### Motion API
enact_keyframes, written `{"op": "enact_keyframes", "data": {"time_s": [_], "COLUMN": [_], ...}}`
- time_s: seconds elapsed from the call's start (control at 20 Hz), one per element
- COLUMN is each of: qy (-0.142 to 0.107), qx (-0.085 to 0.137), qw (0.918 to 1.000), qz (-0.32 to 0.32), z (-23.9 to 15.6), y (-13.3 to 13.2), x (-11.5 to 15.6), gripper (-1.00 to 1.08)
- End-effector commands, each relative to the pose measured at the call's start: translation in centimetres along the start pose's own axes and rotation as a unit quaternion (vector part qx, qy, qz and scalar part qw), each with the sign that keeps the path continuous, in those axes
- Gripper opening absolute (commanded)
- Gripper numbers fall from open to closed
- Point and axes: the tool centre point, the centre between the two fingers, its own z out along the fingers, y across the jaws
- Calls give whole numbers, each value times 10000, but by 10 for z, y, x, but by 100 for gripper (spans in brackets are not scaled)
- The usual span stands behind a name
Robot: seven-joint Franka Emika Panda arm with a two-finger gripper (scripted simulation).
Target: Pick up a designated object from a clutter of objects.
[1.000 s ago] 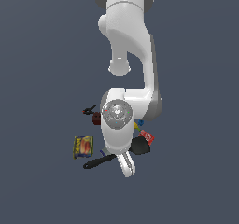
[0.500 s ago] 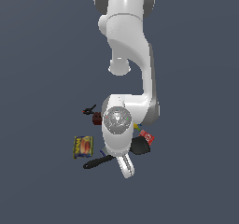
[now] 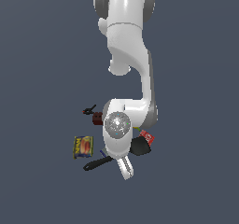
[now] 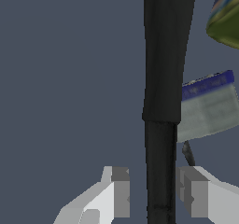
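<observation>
Fingers of the gripper stand spread on either side of the black spatula, its handle running between them with a gap showing at each pad (no contact visible in the wrist view). In the exterior view the spatula lies flat under the arm, its long axis slanting from the handle end at the exterior view's lower left up to the broad head at the right, beside the red box, with the meat tin just left of the handle.

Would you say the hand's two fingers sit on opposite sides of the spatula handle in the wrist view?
Yes, the black spatula handle runs between the hand, with one finger on each side, gaps still visible.
</observation>
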Motion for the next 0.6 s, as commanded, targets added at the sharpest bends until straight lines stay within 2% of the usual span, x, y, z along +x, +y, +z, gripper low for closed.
{"op": "enact_keyframes", "data": {"time_s": [0.0,0.55], "qy": [2,1], "qx": [4,2], "qw": [10000,10000], "qz": [0,-2], "z": [0,-2], "y": [0,0], "x": [0,-1], "gripper": [-100,-100]}}
